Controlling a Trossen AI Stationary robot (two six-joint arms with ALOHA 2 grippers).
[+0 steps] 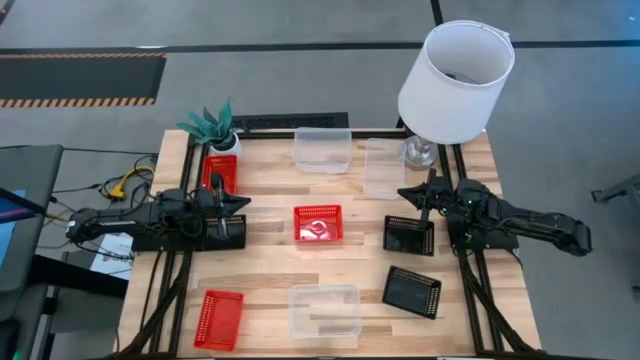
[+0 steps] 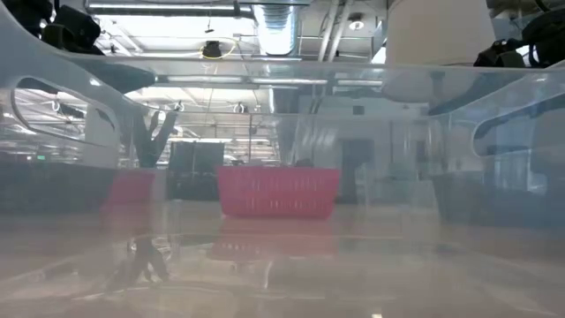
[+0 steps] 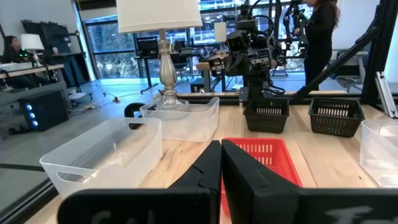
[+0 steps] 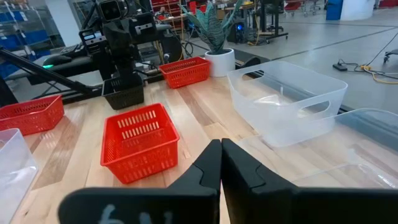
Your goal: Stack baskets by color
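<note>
Left gripper (image 1: 238, 215) closed and empty beside a black basket (image 4: 124, 93), right gripper (image 1: 415, 205) closed and empty at another black basket (image 1: 409, 236), red basket (image 1: 318, 223) between them.

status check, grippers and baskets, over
Left gripper shut, at one black basket. Right gripper shut, at another black basket. Red basket mid-table, nothing stacked. Lampshade close by right arm.

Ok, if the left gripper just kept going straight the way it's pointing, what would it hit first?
Most likely the right gripper, across the table from the left gripper; the left one's shut fingers would pass above the middle red basket.
</note>
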